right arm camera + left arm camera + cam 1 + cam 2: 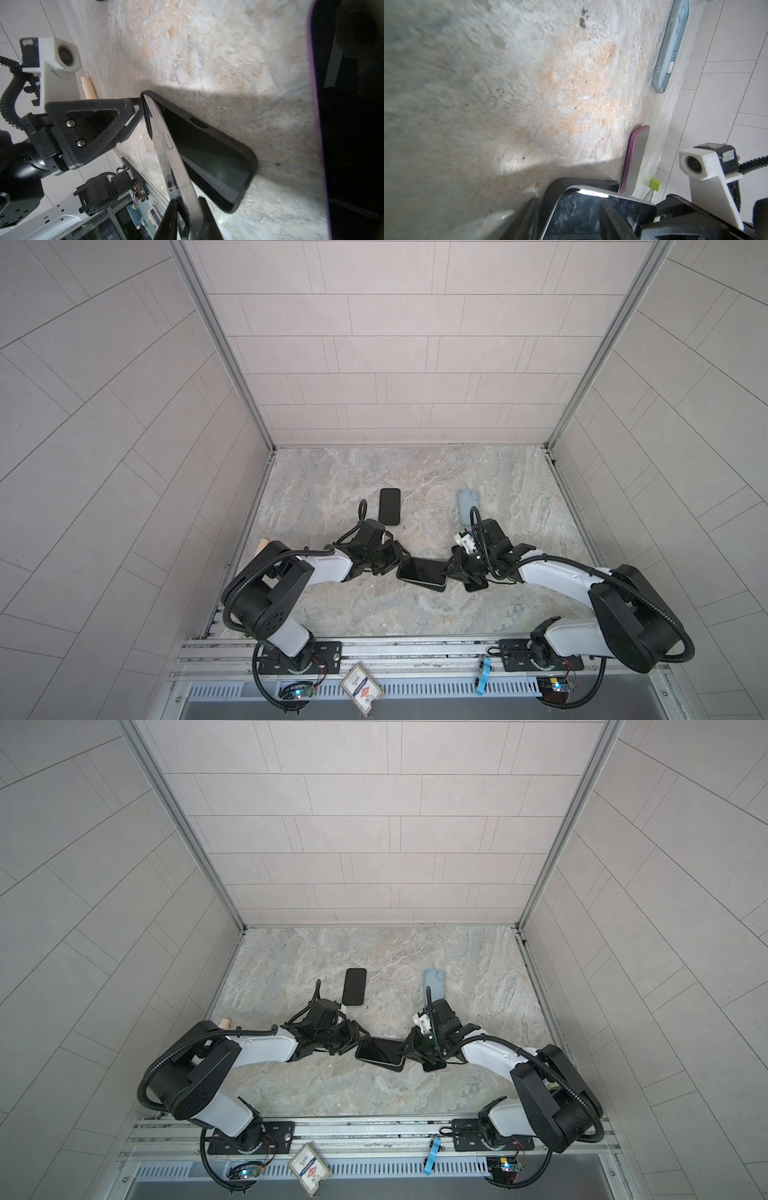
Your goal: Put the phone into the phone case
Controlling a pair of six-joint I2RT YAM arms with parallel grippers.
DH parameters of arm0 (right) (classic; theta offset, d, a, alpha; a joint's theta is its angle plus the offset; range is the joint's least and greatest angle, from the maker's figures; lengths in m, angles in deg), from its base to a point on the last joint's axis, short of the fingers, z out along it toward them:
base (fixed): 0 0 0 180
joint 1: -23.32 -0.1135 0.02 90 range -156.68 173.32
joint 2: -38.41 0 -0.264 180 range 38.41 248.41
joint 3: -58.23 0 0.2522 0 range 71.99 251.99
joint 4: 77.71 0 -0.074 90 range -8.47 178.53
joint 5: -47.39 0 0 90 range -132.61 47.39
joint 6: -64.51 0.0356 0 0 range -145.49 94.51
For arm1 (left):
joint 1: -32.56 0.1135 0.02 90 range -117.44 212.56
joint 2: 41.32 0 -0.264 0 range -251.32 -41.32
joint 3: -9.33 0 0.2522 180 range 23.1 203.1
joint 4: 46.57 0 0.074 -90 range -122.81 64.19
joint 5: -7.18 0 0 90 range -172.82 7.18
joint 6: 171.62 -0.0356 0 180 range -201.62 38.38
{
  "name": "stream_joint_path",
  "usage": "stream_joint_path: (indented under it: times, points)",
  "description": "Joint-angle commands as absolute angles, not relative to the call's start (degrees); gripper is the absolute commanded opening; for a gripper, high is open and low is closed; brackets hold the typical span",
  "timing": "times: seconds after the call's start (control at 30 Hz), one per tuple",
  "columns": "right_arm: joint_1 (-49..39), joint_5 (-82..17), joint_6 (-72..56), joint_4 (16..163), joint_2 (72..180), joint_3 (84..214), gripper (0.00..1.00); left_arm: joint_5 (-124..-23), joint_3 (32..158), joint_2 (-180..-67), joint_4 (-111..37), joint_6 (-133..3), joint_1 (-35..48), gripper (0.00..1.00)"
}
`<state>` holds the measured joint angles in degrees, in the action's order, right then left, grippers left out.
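Right wrist view: the phone point(172, 158) is half in the case point(224, 166), one end tucked in and the other raised, so it could seat crooked.
The phone leans out of the case at a slant. The left fingers point(108, 135) are open around the end of the case where the phone's far end sits under the rim. The right fingers point(166, 222) pinch the phone's raised end, and the case rests on the counter point(228, 62). If the right fingers let go before the raised end clears the rim, the phone would likely land on the rim instead of inside it, or the tucked end could spring out. A hard downward push could slide the case toward the purple phone point(342, 104) just beside it, which the right arm could also knock.
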<state>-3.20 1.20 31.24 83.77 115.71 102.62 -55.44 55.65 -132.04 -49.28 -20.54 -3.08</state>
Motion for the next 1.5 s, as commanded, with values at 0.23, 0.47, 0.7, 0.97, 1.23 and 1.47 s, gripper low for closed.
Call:
stream_joint_path:
  times: [0.23,0.47,0.7,0.97,1.23,1.47]
  points:
    - [-3.91,-4.13,32.53,78.84,117.70,101.86,0.20,-53.65,54.60,-133.32,-48.90,-19.32,-3.30,0.54]
    - [-4.79,-4.21,33.64,80.77,119.34,102.30,0.20,-53.22,54.21,-133.51,-49.56,-19.21,-3.35,0.54]
    - [-5.68,-4.56,34.01,81.32,121.06,103.95,0.20,-52.93,53.24,-133.69,-50.89,-18.69,-3.34,0.54]
    - [-6.31,-4.85,34.01,81.32,122.17,104.77,0.20,-52.76,52.63,-133.17,-51.07,-18.78,-2.89,0.54]
    - [-6.30,-5.00,32.53,79.50,122.32,105.54,0.38,-52.76,51.84,-132.82,-51.19,-18.78,-2.25,0.54]
    - [-6.35,-5.25,30.89,77.37,122.34,107.05,0.62,-52.77,51.42,-132.16,-51.26,-18.78,-2.16,0.54]
